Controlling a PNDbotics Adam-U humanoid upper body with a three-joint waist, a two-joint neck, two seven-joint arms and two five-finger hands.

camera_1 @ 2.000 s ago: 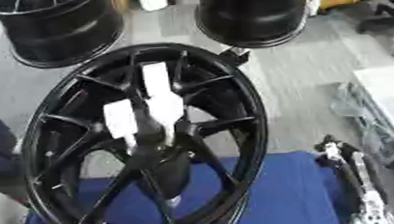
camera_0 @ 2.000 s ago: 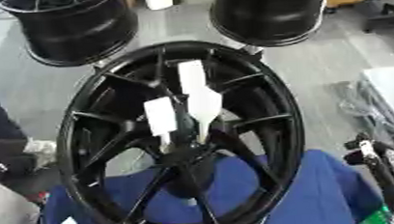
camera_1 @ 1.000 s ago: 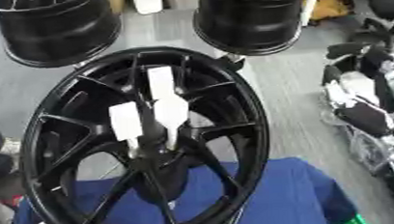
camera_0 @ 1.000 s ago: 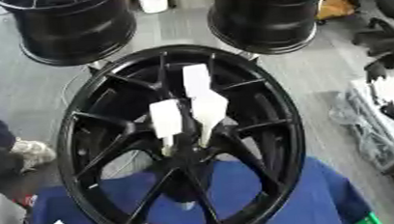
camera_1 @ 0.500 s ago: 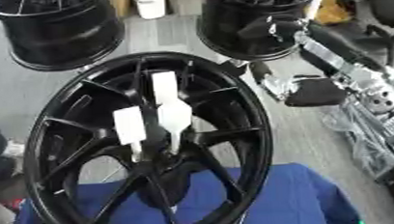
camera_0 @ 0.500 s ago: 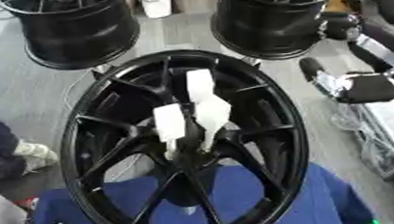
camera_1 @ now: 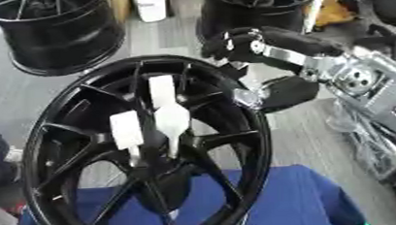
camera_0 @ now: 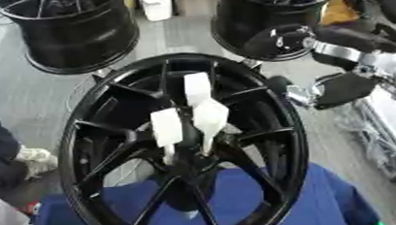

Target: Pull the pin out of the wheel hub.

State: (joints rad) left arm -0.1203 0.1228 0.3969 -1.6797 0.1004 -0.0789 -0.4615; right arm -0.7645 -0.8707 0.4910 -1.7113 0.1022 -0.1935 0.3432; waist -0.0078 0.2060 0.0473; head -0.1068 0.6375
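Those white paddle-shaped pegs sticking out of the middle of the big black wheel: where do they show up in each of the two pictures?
Left eye view: the white pegs stand just left of centre, rising from the middle of the big black wheel.
Right eye view: the same pegs sit further left, again over the wheel's middle.
Shared landmark: the blue cloth under the wheel's lower edge.

1. A cloth-covered table carries the load here.
2. Blue cloth (camera_1: 274,200) lies under the near black wheel hub (camera_0: 91,125).
3. Two more black wheels (camera_0: 70,36) stand behind on the floor.
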